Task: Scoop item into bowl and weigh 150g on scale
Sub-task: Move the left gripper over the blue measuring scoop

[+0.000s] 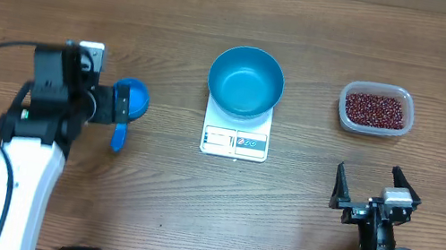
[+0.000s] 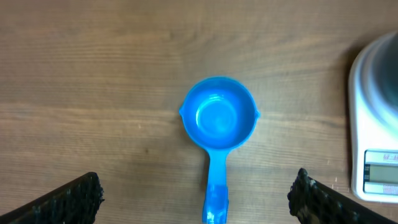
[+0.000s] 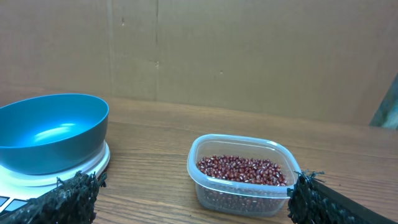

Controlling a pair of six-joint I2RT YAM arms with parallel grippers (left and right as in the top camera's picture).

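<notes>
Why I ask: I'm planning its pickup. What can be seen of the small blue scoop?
The scoop is bright blue, glossy and plastic-looking: a round cup with a small nub on each side of its rim and a straight handle. It is empty and lies mouth up on the wooden table, left of the scale and apart from it, handle toward the robot. Only the table touches it; the left gripper hangs open above, fingers wide of the handle.

Glossy plastic bowl (image 1: 246,81); clear plastic tub (image 1: 375,110); matt wood-grain table (image 1: 179,9).
</notes>
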